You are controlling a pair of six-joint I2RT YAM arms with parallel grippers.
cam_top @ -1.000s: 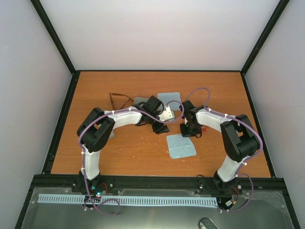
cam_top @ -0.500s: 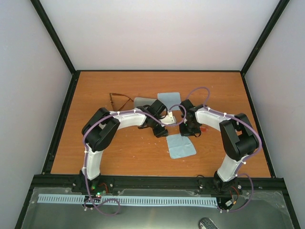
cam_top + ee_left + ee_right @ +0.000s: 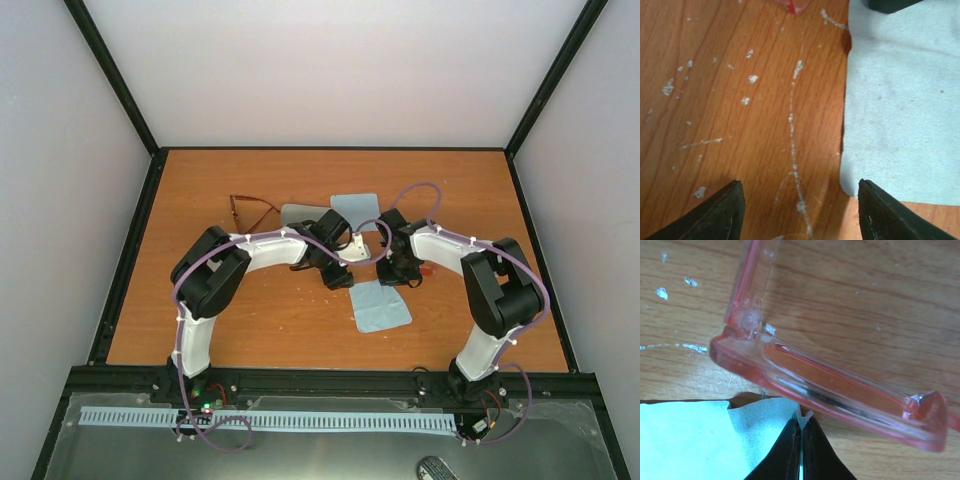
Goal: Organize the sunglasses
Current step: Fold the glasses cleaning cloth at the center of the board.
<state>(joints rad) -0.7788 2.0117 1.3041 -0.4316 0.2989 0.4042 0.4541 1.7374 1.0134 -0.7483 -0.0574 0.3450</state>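
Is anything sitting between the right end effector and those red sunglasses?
Only the light blue cloth. The right end effector is shut on the cloth's corner, which sits just in front of the red sunglasses. Nothing else visible lies between them.

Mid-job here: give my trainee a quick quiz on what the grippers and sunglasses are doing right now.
1. True or false: the left gripper grips the cloth.
2. The right gripper is shut on: A) a case B) the cloth's corner C) nothing.
3. Fill in: the brown sunglasses lie on the table's far ____ side.
Key: 1 false, it stands open beside the cloth; 2 B; 3 left.
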